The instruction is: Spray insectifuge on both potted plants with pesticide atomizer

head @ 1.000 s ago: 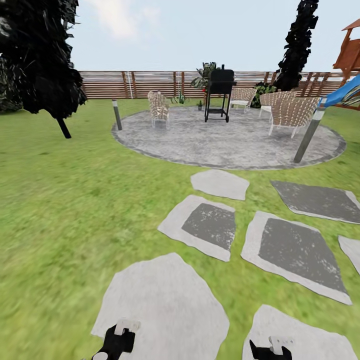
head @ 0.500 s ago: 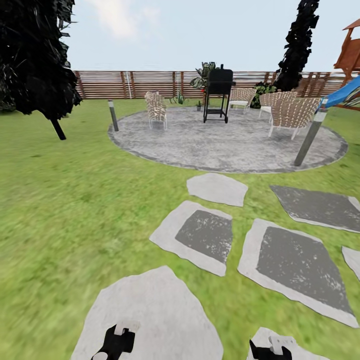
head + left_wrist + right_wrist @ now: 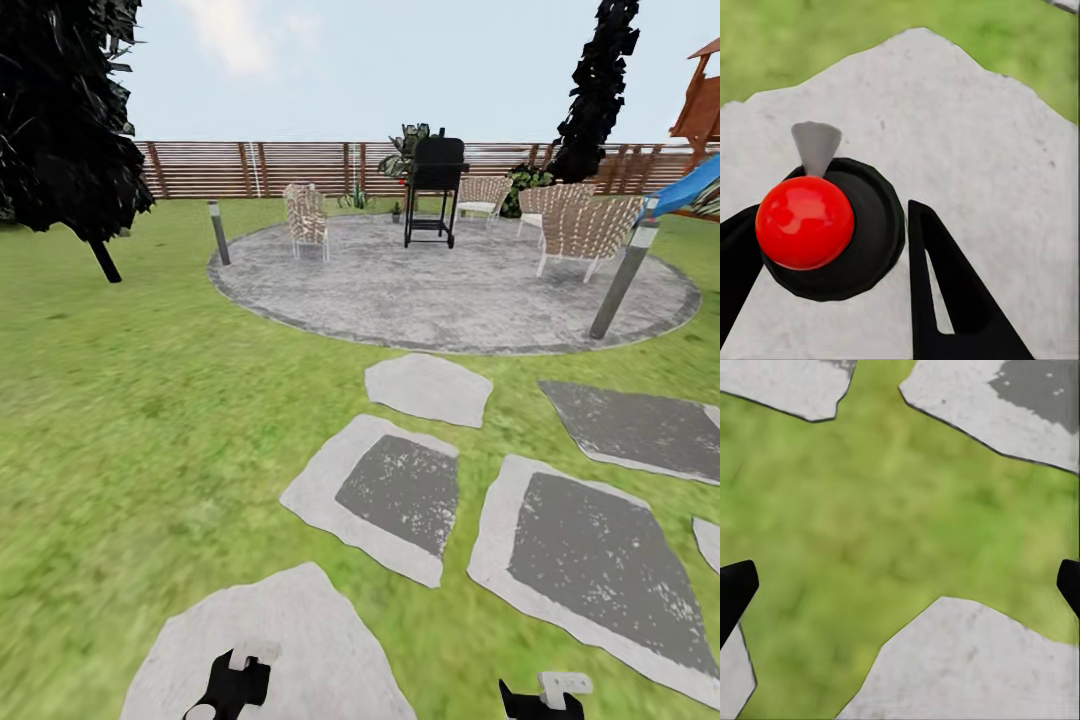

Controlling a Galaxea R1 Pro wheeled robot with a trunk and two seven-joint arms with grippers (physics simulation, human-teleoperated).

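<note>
Since the pesticide atomizer (image 3: 814,225) sits clamped between the left gripper's (image 3: 832,247) fingers, pickup looks done; the right gripper (image 3: 900,585) is spread and empty over lawn (image 3: 870,510). Both plants remain unsprayed.

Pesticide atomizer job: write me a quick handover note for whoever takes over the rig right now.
Left end effector: shut on the dark pesticide atomizer with a red ball top, over a pale grey stepping stone.
Right end effector: open, empty, above the green lawn.
Done: pickup.
Left: spraying both potted plants. They are too small to identify from here; there is small greenery beyond the round grey paved patio, near the brown slatted fence. Probably drive that way.
</note>
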